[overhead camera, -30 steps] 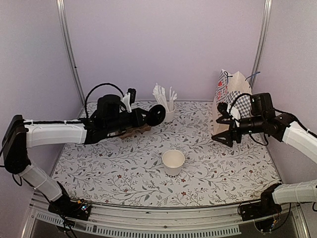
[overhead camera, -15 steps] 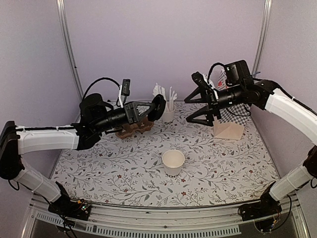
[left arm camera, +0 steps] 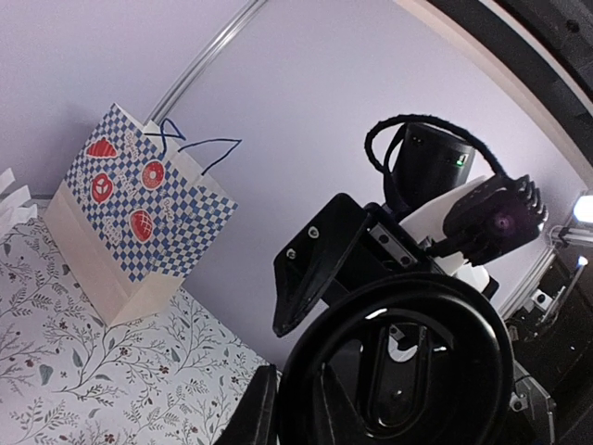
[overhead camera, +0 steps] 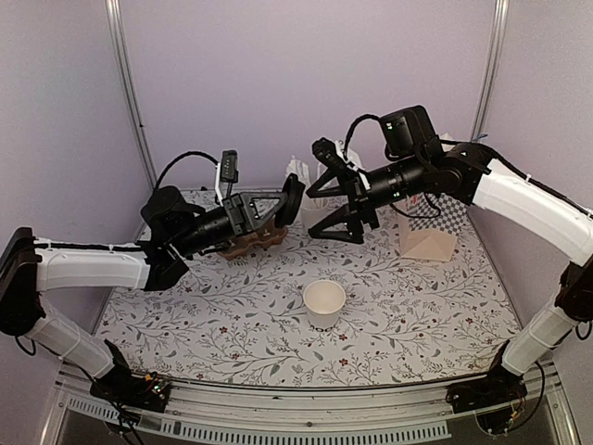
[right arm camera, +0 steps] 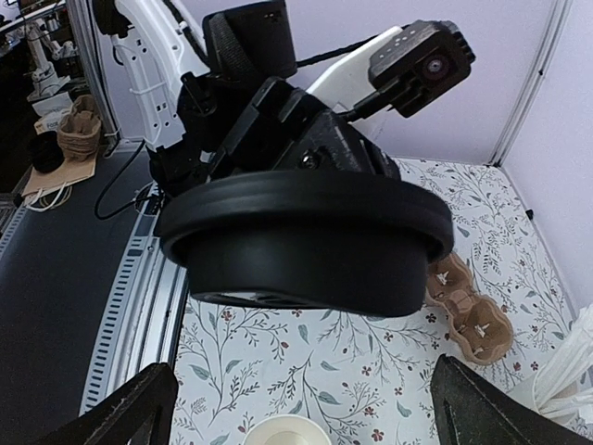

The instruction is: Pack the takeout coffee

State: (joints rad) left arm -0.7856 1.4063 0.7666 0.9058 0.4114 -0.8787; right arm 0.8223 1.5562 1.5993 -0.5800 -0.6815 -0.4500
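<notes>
The cup (overhead camera: 324, 303) stands lidless with bare table all round it, its dark side lettering too small to read. Above and behind it the left gripper (overhead camera: 285, 206) clamps the black lid (right arm camera: 306, 236), facing the right gripper (overhead camera: 320, 214), whose fingers are spread wide. Behind the cup the straws (right arm camera: 567, 371) are mostly hidden, and the checked bag (left arm camera: 139, 222) to its back right shows red emblems, no words.

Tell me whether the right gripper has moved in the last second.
Yes. The right gripper swung left and up in the top view, from in front of the paper bag to well left of it.
</notes>
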